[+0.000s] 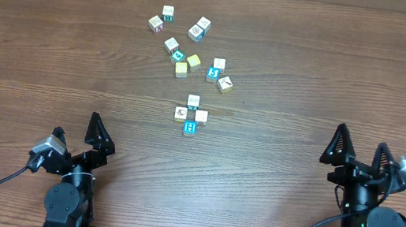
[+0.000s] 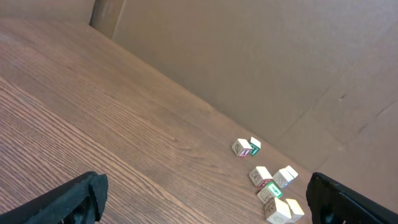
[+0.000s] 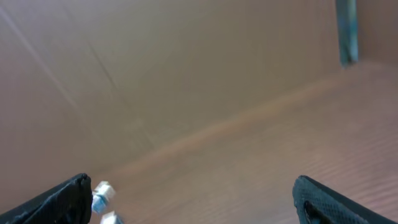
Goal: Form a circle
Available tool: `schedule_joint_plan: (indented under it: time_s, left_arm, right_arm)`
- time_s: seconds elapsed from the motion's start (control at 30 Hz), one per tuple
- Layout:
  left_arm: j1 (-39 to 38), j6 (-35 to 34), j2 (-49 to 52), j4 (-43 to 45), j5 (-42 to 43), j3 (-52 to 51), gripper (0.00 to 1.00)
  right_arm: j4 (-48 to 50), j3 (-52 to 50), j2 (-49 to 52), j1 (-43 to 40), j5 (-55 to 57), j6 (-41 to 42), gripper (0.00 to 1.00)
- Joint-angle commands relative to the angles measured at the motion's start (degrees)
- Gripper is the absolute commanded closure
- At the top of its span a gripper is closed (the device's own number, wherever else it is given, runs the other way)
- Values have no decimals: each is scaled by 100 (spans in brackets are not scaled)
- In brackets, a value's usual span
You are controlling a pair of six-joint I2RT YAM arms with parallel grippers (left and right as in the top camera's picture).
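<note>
The circle [image 1: 192, 114] is a small cluster at mid-table in the overhead view: three whitish picture cubes around a tiny gap, with a blue H cube [image 1: 190, 128] on its near side. My left gripper [image 1: 76, 126] is open near the front left edge, well apart from the cluster. My right gripper [image 1: 361, 140] stands open at the front right, also far from it. In the left wrist view my left gripper [image 2: 208, 205] has nothing between its wide-spread fingers. The right wrist view is blurred, and there my right gripper [image 3: 193, 202] is empty too.
A loose scatter of white, yellow and teal cubes [image 1: 188, 48] lies behind the circle. Some of those scattered cubes [image 2: 270, 186] show in the left wrist view near the right finger. Two blurred cubes [image 3: 104, 191] sit beside the right gripper's left finger. A cardboard wall [image 2: 249, 62] backs the table.
</note>
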Motion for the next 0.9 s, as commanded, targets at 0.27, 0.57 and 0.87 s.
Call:
schedule_joint_plan:
  time_s: [0.27,0.57,0.87]
  left_arm:
    - [0,68,-59,2,-61,-22,0]
    - [0,68,-59,2,-61,-22,0]
    - [0,68,-59,2,-61,-22,0]
  right_arm:
    - [564,-26,-98,-42,59,-4,0]
    - [673,-144,-170,-35,59,-2,0]
    - [1552,-1137,-1067,-35,59,-4,0]
